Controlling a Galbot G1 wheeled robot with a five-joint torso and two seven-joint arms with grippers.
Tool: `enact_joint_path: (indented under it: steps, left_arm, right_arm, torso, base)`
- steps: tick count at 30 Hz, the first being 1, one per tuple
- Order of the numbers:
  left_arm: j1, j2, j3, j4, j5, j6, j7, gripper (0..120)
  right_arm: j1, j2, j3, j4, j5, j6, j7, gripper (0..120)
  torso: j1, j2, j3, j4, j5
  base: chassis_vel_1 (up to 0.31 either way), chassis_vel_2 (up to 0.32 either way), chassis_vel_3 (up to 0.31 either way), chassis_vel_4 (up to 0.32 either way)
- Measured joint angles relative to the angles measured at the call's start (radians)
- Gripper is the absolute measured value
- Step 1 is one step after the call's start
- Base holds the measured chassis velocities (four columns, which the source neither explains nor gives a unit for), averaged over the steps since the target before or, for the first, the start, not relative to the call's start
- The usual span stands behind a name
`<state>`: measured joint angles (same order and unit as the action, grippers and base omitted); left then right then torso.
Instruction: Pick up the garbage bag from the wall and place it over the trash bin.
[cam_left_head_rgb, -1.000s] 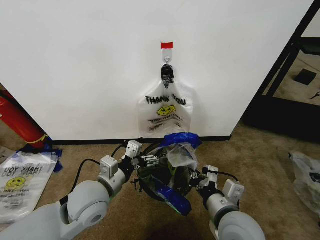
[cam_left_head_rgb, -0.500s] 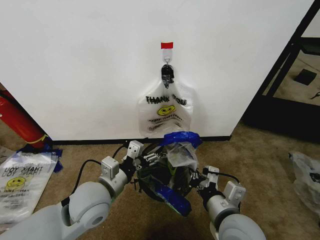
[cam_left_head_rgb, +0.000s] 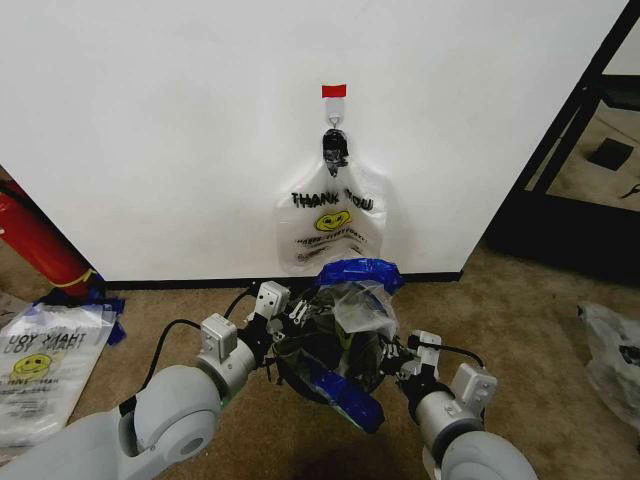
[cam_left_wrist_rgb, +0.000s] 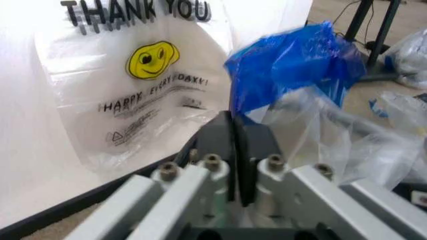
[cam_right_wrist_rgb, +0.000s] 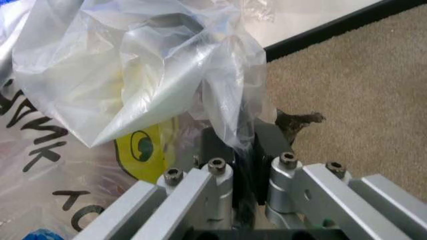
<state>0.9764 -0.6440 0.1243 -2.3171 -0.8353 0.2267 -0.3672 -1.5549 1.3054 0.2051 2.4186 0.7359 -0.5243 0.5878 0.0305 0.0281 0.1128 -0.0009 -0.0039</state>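
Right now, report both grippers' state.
Left gripper: fingers shut, pinching the garbage bag at the trash bin.
Right gripper: fingers shut on the same bag's clear plastic.

A plain white wall (cam_left_head_rgb: 180, 130) fills most of the head view, lit evenly, with a black baseboard (cam_left_head_rgb: 190, 283) running along its foot. A small red tape strip (cam_left_head_rgb: 333, 91) is stuck on the wall above a metal hook (cam_left_head_rgb: 334, 122). The floor is tan carpet (cam_left_head_rgb: 520, 320). At the left edge a long red cylinder (cam_left_head_rgb: 35, 243) leans against the wall, with scraps of blue tape (cam_left_head_rgb: 100, 300) on the carpet near its foot. To the right, past the wall's end, stands a black metal frame (cam_left_head_rgb: 585, 110), with more carpet seen beyond it. In the right wrist view the baseboard (cam_right_wrist_rgb: 347, 27) meets the carpet (cam_right_wrist_rgb: 360, 100) along a straight line.
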Motion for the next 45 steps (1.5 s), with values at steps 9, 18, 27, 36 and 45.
enact_joint_path:
  steps: [9,18,27,36,45]
  left_arm:
    - [-0.053,0.013,-0.008,-0.005,-0.084,0.039,-0.039,0]
    - [-0.125,0.085,-0.022,0.032,-0.232,0.163,-0.073,0]
    - [-0.115,0.157,-0.058,0.074,-0.294,0.201,-0.032,0]
    - [-0.086,0.184,-0.075,0.091,-0.348,0.213,-0.005,0]
    - [-0.073,0.194,-0.085,0.109,-0.375,0.226,0.005,0]
  right_arm:
    - [-0.027,0.004,-0.013,0.000,-0.050,0.008,-0.032,2]
    - [-0.058,-0.006,-0.024,-0.019,-0.125,0.047,-0.101,2]
    - [-0.068,-0.007,-0.034,-0.026,-0.139,0.076,-0.132,2]
    - [-0.056,-0.012,-0.022,-0.027,-0.129,0.096,-0.139,2]
    - [-0.053,-0.008,-0.014,-0.025,-0.116,0.106,-0.138,2]
  torso:
    - [0.000,0.000,0.000,0.0000,0.0000]
    - [0.000,0.000,0.000,0.0001,-0.0001]
    - [0.000,0.000,0.000,0.0000,-0.0002]
    - [0.000,0.000,0.000,-0.0001,-0.0001]
    - [0.000,0.000,0.000,0.0000,0.0000]
  base:
    - [0.000,0.000,0.000,0.000]
    - [0.000,0.000,0.000,0.000]
    - [0.000,0.000,0.000,0.000]
    - [0.000,0.000,0.000,0.000]
    - [0.000,0.000,0.000,0.000]
